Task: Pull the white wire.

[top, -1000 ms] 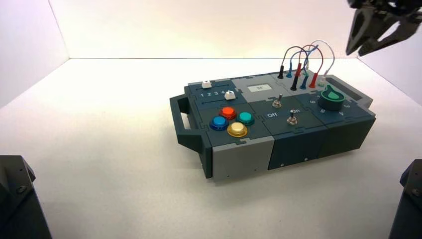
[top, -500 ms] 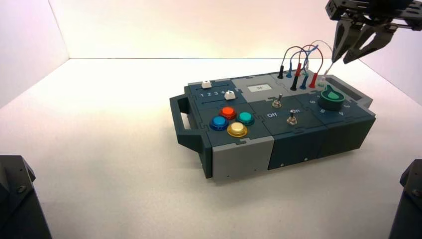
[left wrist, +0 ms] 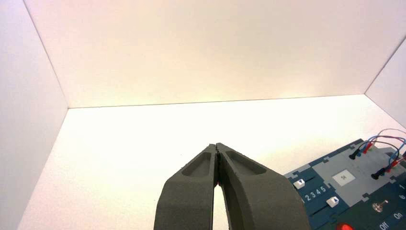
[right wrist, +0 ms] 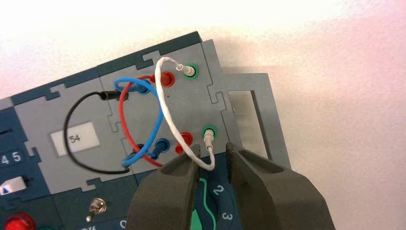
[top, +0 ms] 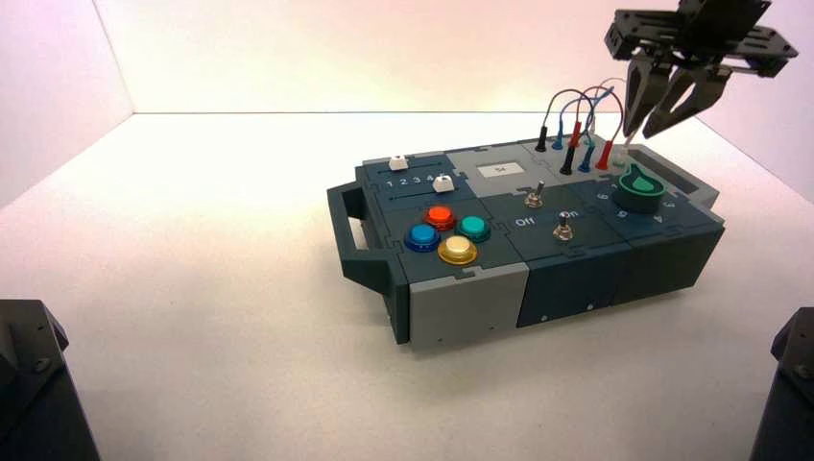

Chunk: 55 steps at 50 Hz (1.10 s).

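The white wire (right wrist: 165, 106) arches between two green-ringed sockets at the box's far right corner. Its small white plug ends sit in the far socket (right wrist: 187, 70) and the near socket (right wrist: 208, 135). My right gripper (right wrist: 212, 157) is open, and its fingers straddle the low bend of the wire just past the near plug without pinching it. In the high view the right gripper (top: 645, 134) hangs over the wire's plug (top: 622, 154). My left gripper (left wrist: 218, 146) is shut and empty, away to the left of the box.
Red (right wrist: 125, 125), blue (right wrist: 146, 136) and black (right wrist: 67, 139) wires loop beside the white one. A green knob (top: 638, 188) sits right under the right gripper. The box (top: 461, 298) also bears two toggles, coloured buttons and sliders. White walls enclose the table.
My right gripper has come down and to the left from the upper right corner, and its open fingers now bracket the white wire. The box and left arm have not moved.
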Tool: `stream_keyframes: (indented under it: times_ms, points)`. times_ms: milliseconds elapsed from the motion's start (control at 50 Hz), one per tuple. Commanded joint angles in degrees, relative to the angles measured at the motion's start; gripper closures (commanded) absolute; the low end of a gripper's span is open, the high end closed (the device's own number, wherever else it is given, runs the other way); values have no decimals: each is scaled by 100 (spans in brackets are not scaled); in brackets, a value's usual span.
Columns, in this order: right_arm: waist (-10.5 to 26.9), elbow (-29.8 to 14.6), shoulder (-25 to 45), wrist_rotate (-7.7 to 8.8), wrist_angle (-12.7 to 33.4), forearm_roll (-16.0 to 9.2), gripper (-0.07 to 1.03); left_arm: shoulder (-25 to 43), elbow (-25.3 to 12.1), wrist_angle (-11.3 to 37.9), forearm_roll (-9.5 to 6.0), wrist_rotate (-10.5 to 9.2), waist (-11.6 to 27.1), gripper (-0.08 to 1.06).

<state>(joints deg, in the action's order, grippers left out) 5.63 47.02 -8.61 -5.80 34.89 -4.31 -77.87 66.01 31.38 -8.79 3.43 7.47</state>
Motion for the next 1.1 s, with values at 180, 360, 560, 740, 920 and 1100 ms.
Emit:
stream_keyframes:
  times_ms: [180, 360, 560, 740, 920, 1100]
  points:
    - [18, -158, 132, 9, -114, -18, 68, 53, -79, -79, -9, 0, -26, 101]
    - [26, -167, 141, 18, -132, -18, 68, 53, -79, -88, -9, 9, -26, 101]
    - [26, -167, 158, 26, -185, -18, 70, 53, -79, -79, -9, 0, -26, 101]
    - [26, -176, 264, 26, -193, -18, 71, 53, -79, -79, -9, 9, -26, 100]
    - [18, -193, 369, 26, -202, -18, 75, 35, -79, -79, -9, 0, -26, 101]
    - [26, -220, 404, 35, -211, -18, 78, 0, -70, -88, -9, 0, -26, 101]
